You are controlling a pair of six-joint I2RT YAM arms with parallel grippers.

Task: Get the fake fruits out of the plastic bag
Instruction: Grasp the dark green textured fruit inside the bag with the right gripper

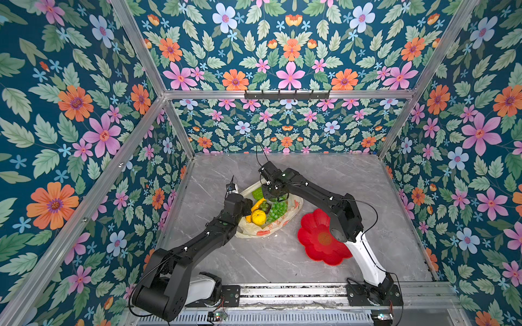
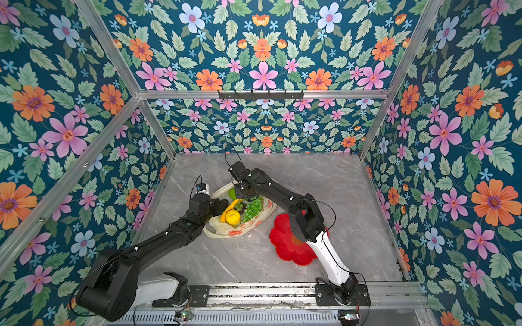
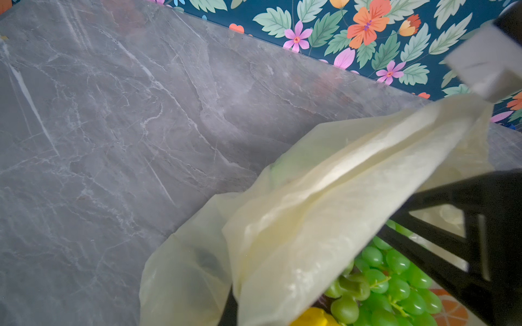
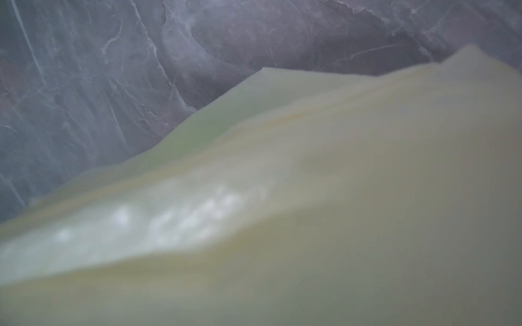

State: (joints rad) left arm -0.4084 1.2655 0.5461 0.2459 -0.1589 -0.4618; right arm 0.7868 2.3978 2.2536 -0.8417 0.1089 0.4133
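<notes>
A grey marble desk point(image 1: 282, 259) in a flower-papered booth carries a red flower-shaped plate point(image 1: 313, 242) on the right. Just left of it a cream plastic bag point(image 1: 254, 230) lies with its mouth open. The left claw point(image 1: 246, 203) is clamped on the bag's left rim, holding the film up taut. The right claw point(image 1: 274, 197) dips over the bag's far side; the film covers its camera, and I cannot tell how its jaws stand. Inside the bag lie green grapes point(image 1: 278, 210), a yellow citrus point(image 1: 258, 217), a banana point(image 1: 257, 205) and a bumpy green fruit point(image 1: 257, 193).
</notes>
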